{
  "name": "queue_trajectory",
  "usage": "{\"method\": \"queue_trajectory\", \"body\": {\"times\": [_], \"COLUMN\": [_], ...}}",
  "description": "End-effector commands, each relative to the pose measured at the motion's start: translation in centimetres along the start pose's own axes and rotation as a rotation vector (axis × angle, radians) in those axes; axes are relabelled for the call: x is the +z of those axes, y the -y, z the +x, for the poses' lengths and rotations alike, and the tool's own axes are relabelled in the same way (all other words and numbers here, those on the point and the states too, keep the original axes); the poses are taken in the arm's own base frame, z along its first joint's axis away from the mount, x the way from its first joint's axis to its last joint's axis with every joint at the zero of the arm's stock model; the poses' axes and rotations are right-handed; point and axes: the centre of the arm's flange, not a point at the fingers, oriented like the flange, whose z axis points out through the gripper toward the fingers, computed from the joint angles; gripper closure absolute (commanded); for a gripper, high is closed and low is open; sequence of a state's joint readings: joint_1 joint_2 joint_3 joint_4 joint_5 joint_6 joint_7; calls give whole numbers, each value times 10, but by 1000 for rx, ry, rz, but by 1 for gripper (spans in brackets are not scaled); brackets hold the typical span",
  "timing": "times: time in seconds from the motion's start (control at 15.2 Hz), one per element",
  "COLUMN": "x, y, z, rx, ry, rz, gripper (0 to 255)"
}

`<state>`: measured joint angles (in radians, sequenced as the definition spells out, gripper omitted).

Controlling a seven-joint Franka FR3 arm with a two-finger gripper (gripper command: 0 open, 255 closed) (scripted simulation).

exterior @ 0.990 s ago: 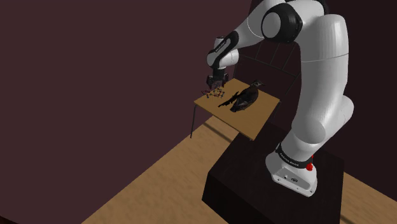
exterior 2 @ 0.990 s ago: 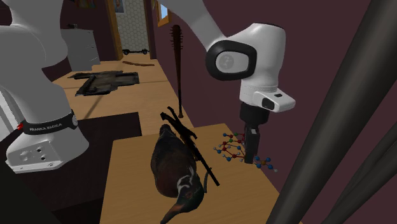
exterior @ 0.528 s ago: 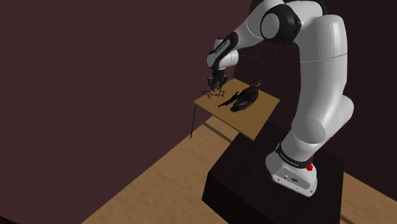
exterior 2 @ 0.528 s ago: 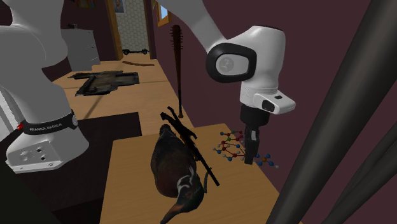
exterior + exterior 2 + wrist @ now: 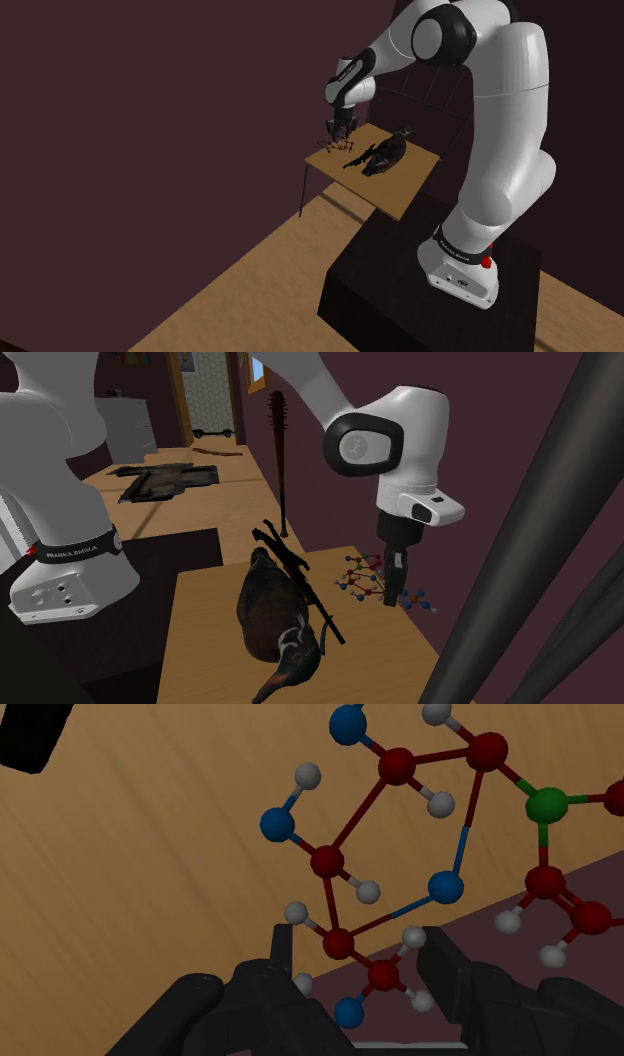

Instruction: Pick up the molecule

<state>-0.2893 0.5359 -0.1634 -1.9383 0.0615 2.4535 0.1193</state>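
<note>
The gripper is closed on the molecule. Its two black fingers clasp the bottom of the model, where two dark red balls and a few small grey ones sit between them. The rest of the molecule spreads out away from the fingers as a net of red, blue and grey balls and one green ball, joined by thin rods. It hangs over the edge of the wooden table, with its green end over the dark ground beside the table. Whether any ball touches the wood cannot be told.

In the second exterior view the gripper points straight down at the table's right side, with the molecule at its tips. Just beside the molecule lies a black gun, and against the gun lies a dark bird. Beyond the table a spiked club stands upright. Farther back a dark cloth lies on another wooden surface.

In the shoulder view the white arm reaches from the black stand to the table's far corner.
</note>
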Motion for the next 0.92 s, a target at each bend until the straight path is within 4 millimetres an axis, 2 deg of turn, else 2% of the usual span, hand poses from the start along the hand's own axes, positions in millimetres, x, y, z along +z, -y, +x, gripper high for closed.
{"method": "queue_trajectory", "body": {"times": [0.0,0.73,0.86], "x": [-10,-68,-69], "y": [0,-3,-3], "z": [0,0,0], "rx": [0,0,0], "ry": [1,1,1], "rz": [0,0,0], "gripper": [255,255,255]}}
